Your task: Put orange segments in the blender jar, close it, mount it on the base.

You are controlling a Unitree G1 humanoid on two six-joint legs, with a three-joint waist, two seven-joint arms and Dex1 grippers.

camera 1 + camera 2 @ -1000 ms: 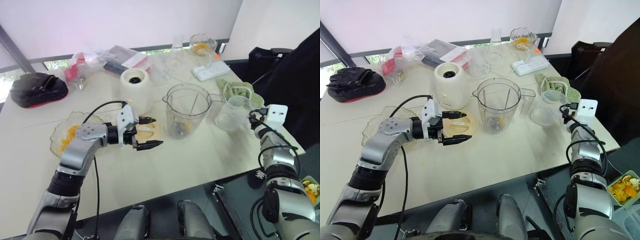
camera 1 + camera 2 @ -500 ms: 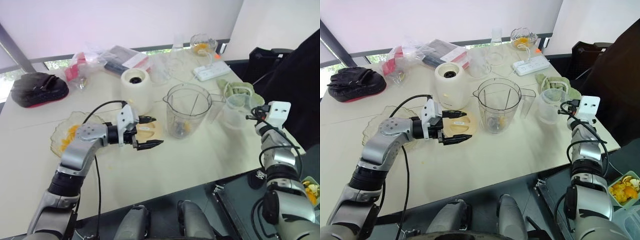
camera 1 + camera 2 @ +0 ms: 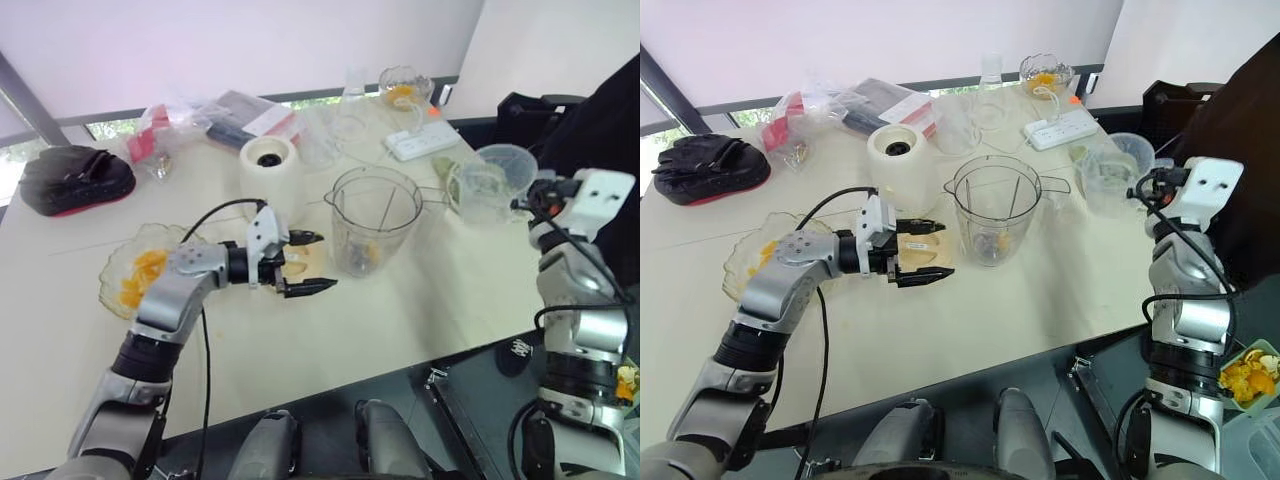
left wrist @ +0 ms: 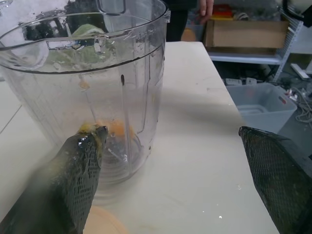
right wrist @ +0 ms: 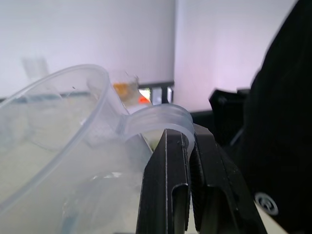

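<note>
The counter (image 3: 400, 310) is carrying the same spread as a second ago, and the big clear blender jar (image 3: 377, 220) is sitting where it was, near the middle and a little toward the right edge. It is open at the top, with a few orange pieces (image 4: 114, 127) lying at its bottom. The cream base (image 3: 272, 178) is standing just beside it toward the far left corner, with nothing mounted on it. The glass plate (image 3: 110, 268) near the left edge is still holding orange segments (image 3: 140, 275).

What is changing is on the right. The clear cup (image 3: 490, 180), which was resting on the counter beside the jar, is now being carried in the air over the right edge. The right claw (image 5: 190, 139) is pinching its curved handle (image 5: 156, 119) with both fingers closed tight on it. I cannot tell whether this cup is meant to cover the jar. Lifting it is either clearing room or starting the closing step.

The left claw (image 3: 325, 261) is edging closer to the jar than before. Its fingers are spread wide and gripping nothing, hovering over a round tan disc (image 3: 923, 252) just beside the jar's foot. With segments left on the plate, loading is probably not finished.
</note>
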